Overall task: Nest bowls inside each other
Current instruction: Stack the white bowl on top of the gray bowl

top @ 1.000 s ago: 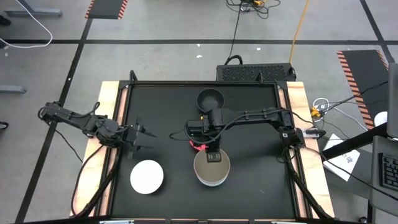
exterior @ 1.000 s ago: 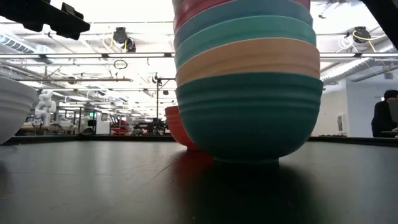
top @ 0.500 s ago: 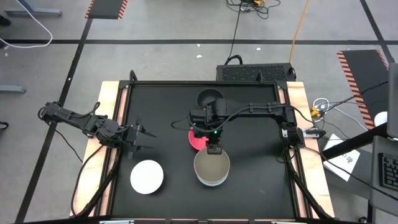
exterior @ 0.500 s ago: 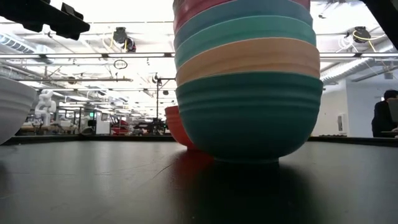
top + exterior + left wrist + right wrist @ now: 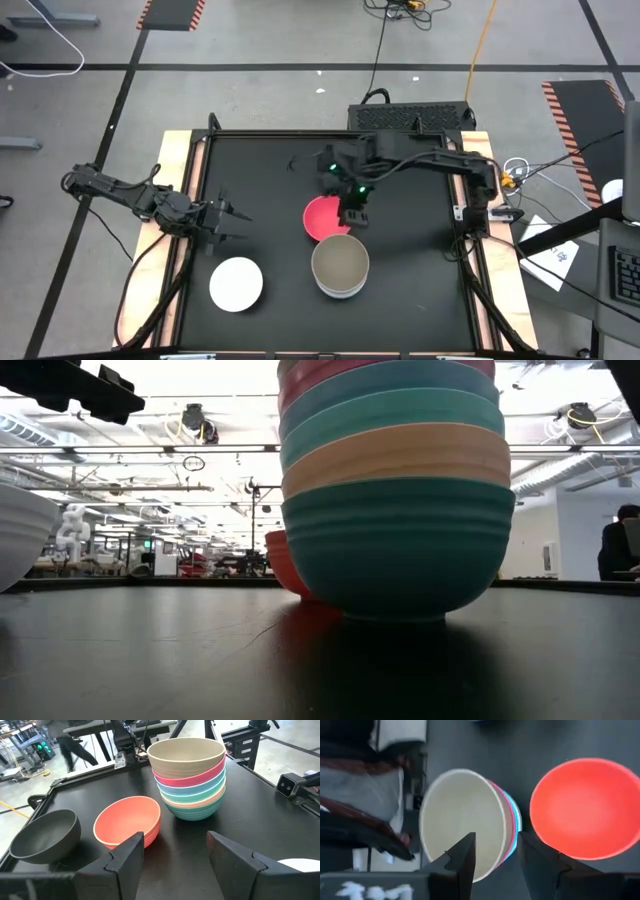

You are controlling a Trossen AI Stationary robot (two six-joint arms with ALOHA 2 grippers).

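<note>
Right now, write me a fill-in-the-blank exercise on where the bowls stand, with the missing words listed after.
1. The top bowl of the nested stack is coloured ____.
2. The lone bowl closest beside the stack is the ____ one.
3. In the high view, the white bowl sits nearest the ____ pincer.
4. The red bowl stands between the stack and the ____ bowl.

Missing words: taupe; red; left; black
</note>
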